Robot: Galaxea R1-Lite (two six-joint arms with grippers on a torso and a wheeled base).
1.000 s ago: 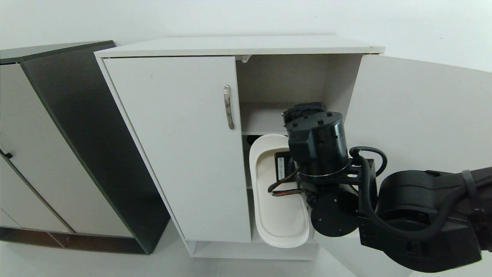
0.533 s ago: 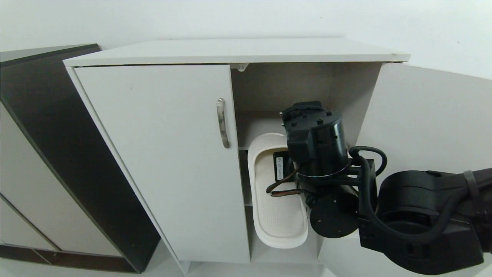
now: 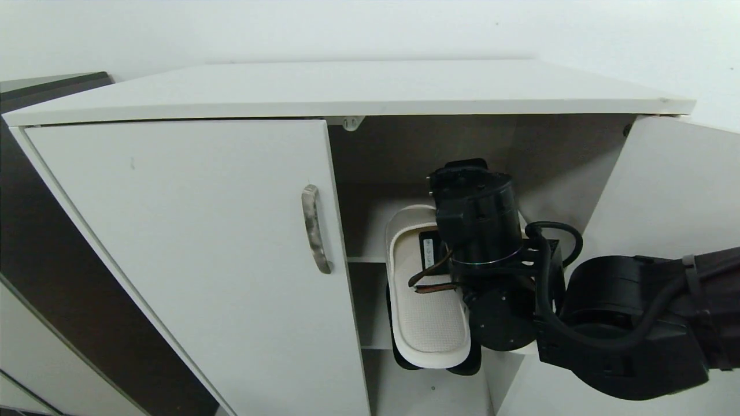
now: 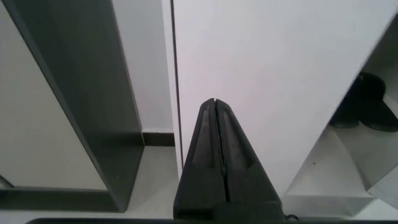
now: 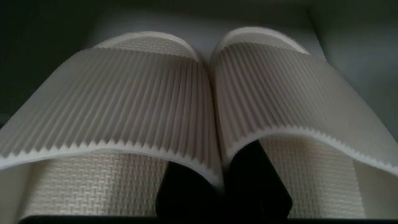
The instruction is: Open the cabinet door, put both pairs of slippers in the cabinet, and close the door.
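In the head view, the white cabinet (image 3: 347, 86) has its left door (image 3: 191, 242) shut, with a metal handle (image 3: 315, 229) near the inner edge. Its right door (image 3: 665, 185) is swung wide open. The right arm (image 3: 477, 225) is at the open right compartment and carries the white slippers (image 3: 428, 315). Their toes point inward at about the level of the upper shelf (image 3: 364, 231), and their heels hang out toward the camera. The wrist body hides the fingers, and whether the toes rest on the shelf cannot be told. Just beneath the white pair, the dark slippers (image 3: 475, 363) lie lower down in the same compartment. In the left wrist view, the left gripper (image 4: 215, 149) has its two fingers pressed flat together with nothing between them. It faces the closed left door (image 4: 273, 81), with a dark cabinet (image 4: 81, 93) off to one side and the dark slippers (image 4: 367, 102) visible in the open compartment. In the right wrist view, the white slippers (image 5: 137, 93) sit side by side with their ribbed straps touching. The right gripper (image 5: 222, 180) has its black fingers (image 5: 255, 180) tucked under the straps, one in each slipper, pinching the two adjoining strap edges together.
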